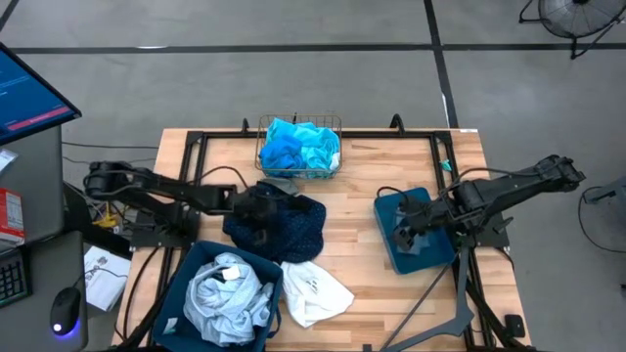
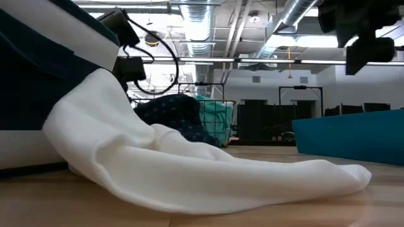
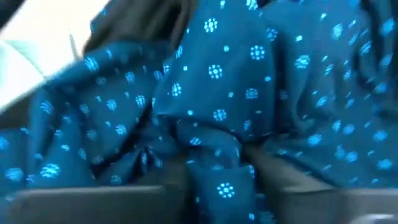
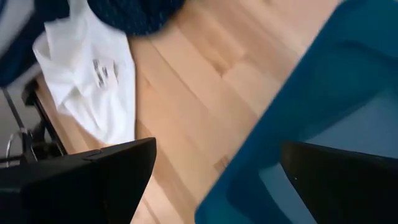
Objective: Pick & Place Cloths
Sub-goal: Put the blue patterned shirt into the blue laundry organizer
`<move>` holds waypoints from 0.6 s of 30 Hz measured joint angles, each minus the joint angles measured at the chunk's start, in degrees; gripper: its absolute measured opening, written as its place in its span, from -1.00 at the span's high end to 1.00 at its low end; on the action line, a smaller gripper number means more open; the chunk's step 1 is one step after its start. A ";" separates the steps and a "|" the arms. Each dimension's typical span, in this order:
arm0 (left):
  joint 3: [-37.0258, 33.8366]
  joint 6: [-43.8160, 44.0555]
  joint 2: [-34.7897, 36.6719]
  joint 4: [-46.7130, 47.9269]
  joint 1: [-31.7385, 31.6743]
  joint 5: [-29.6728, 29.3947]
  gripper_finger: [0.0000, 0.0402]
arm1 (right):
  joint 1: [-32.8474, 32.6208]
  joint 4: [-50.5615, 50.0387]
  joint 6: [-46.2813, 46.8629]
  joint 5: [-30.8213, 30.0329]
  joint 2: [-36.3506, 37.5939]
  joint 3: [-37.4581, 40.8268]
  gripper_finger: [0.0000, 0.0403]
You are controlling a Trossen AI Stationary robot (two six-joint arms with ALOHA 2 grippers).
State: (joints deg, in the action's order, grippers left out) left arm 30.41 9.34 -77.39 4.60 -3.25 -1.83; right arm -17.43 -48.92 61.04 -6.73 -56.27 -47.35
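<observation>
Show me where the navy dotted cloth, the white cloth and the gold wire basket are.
navy dotted cloth [image 1: 293,225]: high view, middle of the heap.
white cloth [image 1: 315,291]: high view, flat middle.
gold wire basket [image 1: 262,149]: high view, left rim.

Counter [image 1: 362,284]: pale planked wood, matt. Basket [image 1: 299,125]: thin metal wire. Dotted navy cloth [image 1: 293,223]: soft, crumpled. Bin [image 1: 430,256]: smooth teal plastic.

Grey floor [image 1: 323,68]; exposed ceiling ducts [image 2: 202,25].

Two teal bins [image 1: 416,235], one wire basket [image 1: 299,149], four cloth heaps [image 1: 277,223], two arms [image 1: 156,186].
</observation>
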 joint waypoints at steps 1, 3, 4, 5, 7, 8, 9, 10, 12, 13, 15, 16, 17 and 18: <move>0.35 0.02 0.90 -0.03 -0.01 -0.09 0.76 | 0.00 0.85 -0.16 -1.25 0.00 0.00 -0.65; 1.20 0.05 3.28 -0.11 0.00 -0.36 0.91 | 0.25 3.47 -1.48 -3.94 0.00 0.00 -0.65; 1.79 0.06 4.59 -0.28 0.00 -0.50 0.93 | 0.48 5.16 -2.57 -5.26 0.00 0.00 -0.64; 2.27 0.10 6.20 -0.09 0.00 -0.82 0.95 | 0.78 7.00 -3.78 -6.52 0.00 0.00 -0.63; 3.78 0.12 9.39 -0.21 0.00 -0.85 0.98 | 1.60 11.32 -6.37 -8.43 0.00 0.00 -0.62; 4.45 0.12 11.21 -0.11 -0.02 -0.90 0.98 | 2.19 13.48 -7.88 -8.54 0.00 0.00 -0.61; 5.43 0.08 12.84 -0.17 -0.02 -0.97 0.98 | 2.89 16.07 -9.66 -8.54 0.00 0.00 -0.60; 6.42 0.07 14.67 -0.33 -0.02 -0.96 0.99 | 3.65 18.74 -11.35 -8.52 0.00 0.00 -0.60; 8.72 0.10 17.81 -0.46 -0.04 -1.02 0.99 | 5.23 23.66 -13.86 -8.50 -0.02 0.00 -0.59; 9.97 0.10 19.49 -0.61 -0.04 -1.01 0.99 | 6.16 26.39 -15.20 -8.49 -0.02 0.00 -0.59; 12.90 0.03 21.93 -0.96 -0.04 -1.33 0.99 | 8.00 31.45 -18.26 -8.51 -0.02 0.00 -0.59; 14.31 -0.02 23.15 -1.42 -0.04 -1.44 0.99 | 8.91 34.00 -19.97 -8.51 -0.02 0.00 -0.59; 15.74 -0.01 23.99 -1.26 -0.05 -1.62 0.99 | 9.84 36.19 -22.06 -8.49 -0.02 0.00 -0.59; 17.45 -0.02 24.39 -1.58 -0.07 -1.75 0.99 | 10.65 38.66 -24.09 -8.51 -0.02 0.00 -0.59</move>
State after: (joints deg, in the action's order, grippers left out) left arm 47.87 9.32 -53.00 3.02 -3.32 -3.58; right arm -6.78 -10.26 36.95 -15.24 -56.29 -47.35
